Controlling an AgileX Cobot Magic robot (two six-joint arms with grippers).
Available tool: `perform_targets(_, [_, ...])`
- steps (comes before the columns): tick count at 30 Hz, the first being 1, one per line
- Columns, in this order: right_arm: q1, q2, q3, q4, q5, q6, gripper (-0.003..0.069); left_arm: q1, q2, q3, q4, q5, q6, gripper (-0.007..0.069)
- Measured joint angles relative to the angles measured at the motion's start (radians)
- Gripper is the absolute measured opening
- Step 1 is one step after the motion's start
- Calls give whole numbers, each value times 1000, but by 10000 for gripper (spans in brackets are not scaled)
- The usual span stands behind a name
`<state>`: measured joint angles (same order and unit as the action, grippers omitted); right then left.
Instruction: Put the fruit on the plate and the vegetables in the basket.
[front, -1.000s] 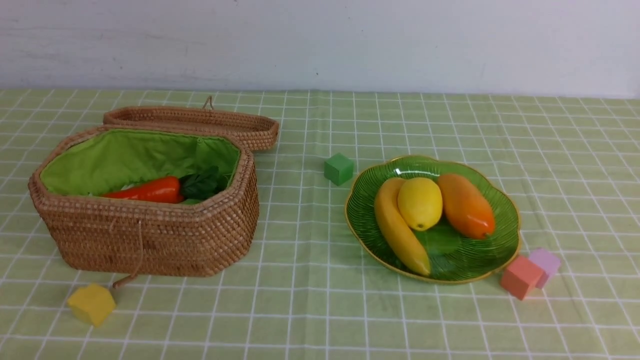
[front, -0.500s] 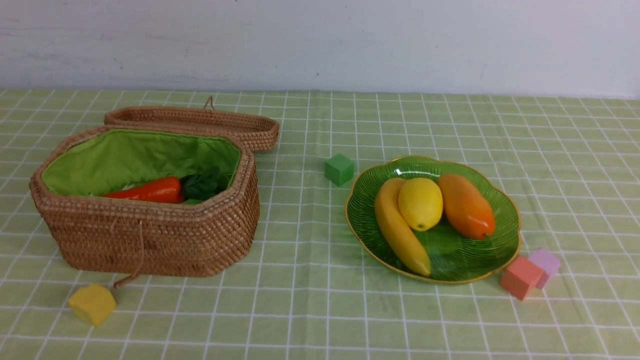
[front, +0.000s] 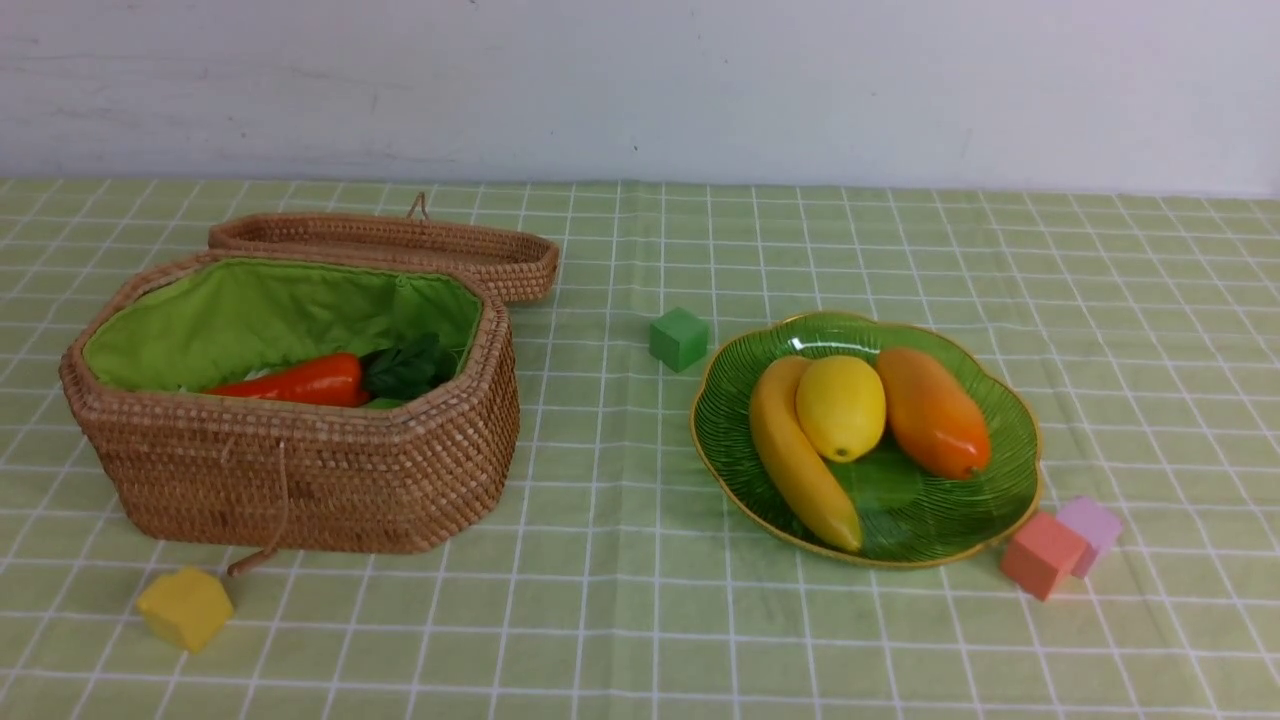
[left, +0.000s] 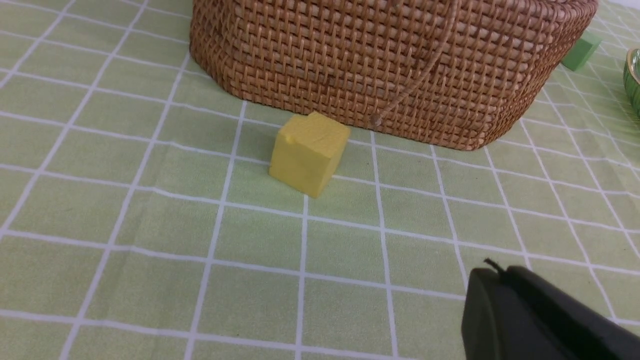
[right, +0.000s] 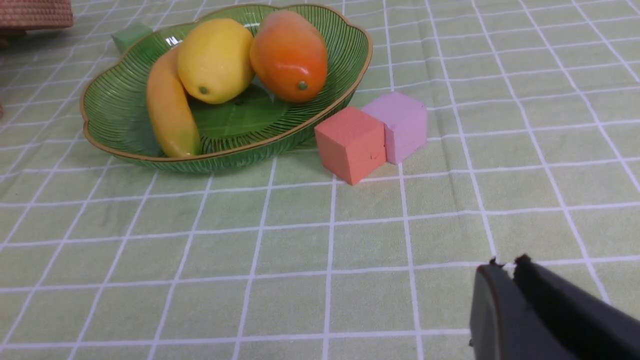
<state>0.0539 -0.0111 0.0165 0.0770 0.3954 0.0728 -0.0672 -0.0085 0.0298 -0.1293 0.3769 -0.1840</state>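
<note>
yellow lemon (front: 841, 408) on green plate (front: 950, 515)

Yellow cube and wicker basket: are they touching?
Apart. The front view plainly shows a strip of tablecloth between the yellow cube and the wicker basket.

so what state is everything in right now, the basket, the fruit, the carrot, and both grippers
Basket: lid open
Carrot: inside the basket
Plate: upright, holding fruit
Banana: on plate
Lemon: on plate
Mango: on plate
Left gripper: shut, empty
Right gripper: nearly shut, empty
</note>
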Motion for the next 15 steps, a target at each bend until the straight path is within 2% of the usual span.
perform_targets(15, [0,0,0,0,0,0,73,0,0,0,0,0,0,-13])
